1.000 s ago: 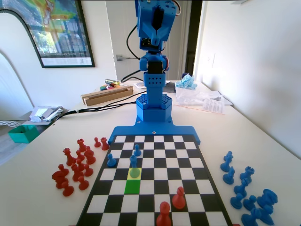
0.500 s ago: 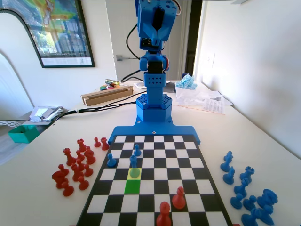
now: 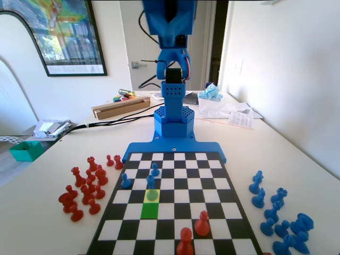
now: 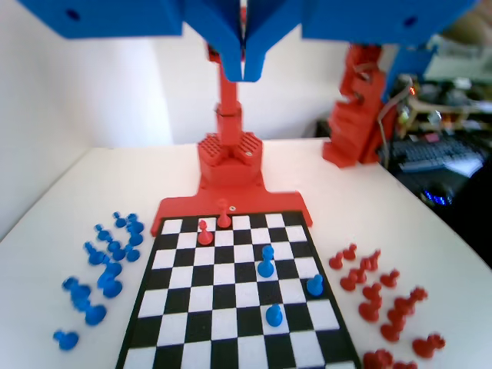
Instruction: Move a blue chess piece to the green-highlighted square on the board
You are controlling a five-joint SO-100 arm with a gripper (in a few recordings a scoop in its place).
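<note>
While the claw (image 4: 244, 71) hangs high with jaws pressed together, the board (image 3: 175, 204) lies unobstructed below.

Opposed views (wrist high) share board (image 3: 175, 196).

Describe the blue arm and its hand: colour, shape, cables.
The arm is bright blue plastic, built of blocky segments on a hexagonal base with a perforated top. Black cables loop around its upper joints. In the wrist view the hand has two flat blue fingers that taper to points.
</note>
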